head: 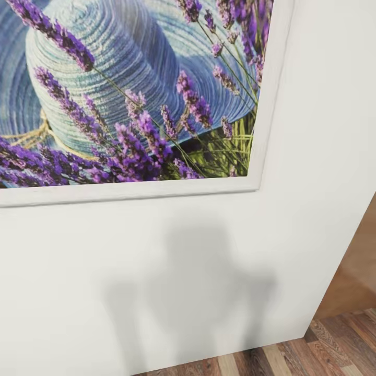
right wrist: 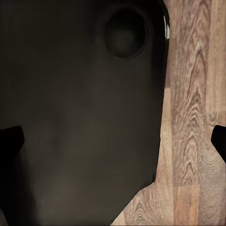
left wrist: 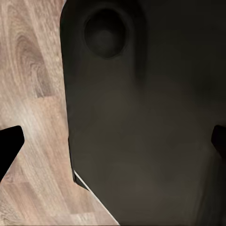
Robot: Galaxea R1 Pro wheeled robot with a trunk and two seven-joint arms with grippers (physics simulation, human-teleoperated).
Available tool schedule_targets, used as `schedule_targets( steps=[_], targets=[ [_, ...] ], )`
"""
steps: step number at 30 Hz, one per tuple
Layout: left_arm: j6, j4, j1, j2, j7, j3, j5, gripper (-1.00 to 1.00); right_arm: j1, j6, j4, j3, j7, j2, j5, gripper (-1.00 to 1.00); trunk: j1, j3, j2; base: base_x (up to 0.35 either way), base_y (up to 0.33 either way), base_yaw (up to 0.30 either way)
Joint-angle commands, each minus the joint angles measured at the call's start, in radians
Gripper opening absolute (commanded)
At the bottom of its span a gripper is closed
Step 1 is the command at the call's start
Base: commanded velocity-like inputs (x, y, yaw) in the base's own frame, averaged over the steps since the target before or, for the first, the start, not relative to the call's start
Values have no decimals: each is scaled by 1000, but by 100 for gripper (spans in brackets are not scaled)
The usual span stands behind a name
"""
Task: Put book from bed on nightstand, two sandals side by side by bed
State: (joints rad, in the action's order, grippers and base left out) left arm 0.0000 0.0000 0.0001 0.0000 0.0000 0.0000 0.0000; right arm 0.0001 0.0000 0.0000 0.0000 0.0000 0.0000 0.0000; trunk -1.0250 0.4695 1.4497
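The book, the bed, the nightstand and the sandals are out of view. My left gripper (left wrist: pixel 113 143) is open, its dark fingertips (left wrist: pixel 9 146) far apart at the picture's edges with nothing between them. It hangs over a dark rounded part of my own body (left wrist: pixel 141 117) and wood-plank floor (left wrist: pixel 33 94). My right gripper (right wrist: pixel 113 141) is also open and holds nothing. It hangs over the same dark body (right wrist: pixel 80 117), with floor (right wrist: pixel 193 117) beside it.
Close ahead in the head view stands a white wall (head: pixel 183 271) bearing a white-framed picture (head: pixel 130 89) of lavender and a blue straw hat. My shadow falls on the wall. The wall ends at a corner on the right, with plank floor (head: pixel 334 350) below.
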Motion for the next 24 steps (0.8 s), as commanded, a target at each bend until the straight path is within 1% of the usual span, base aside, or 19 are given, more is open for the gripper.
schedule_targets(
  steps=[1,2,7,12,19,24],
  targets=[
    [-2,-6,-3,-6,-2,3,-4,100,-6,-4,3,6,-6,1,2,100,0,0,0,0,0,0],
    [-2,-11,-3,-10,-2,3,-4,100,-8,-4,3,9,-11,1,2,100,0,0,0,0,0,0],
    [-2,-20,-2,-11,-2,3,-4,100,-8,-2,3,10,-11,2,2,100,0,0,0,0,0,0],
    [-4,-45,-2,-15,-2,3,-3,100,-8,0,3,11,-11,2,2,100,0,0,0,0,0,0],
    [-6,-50,-2,-17,-2,3,-3,100,-8,0,3,9,-11,2,1,100,0,0,0,0,0,0],
    [-27,-54,-2,-16,-2,4,-3,100,-8,-1,3,9,-11,2,2,100,0,0,0,0,0,0]
  ],
)
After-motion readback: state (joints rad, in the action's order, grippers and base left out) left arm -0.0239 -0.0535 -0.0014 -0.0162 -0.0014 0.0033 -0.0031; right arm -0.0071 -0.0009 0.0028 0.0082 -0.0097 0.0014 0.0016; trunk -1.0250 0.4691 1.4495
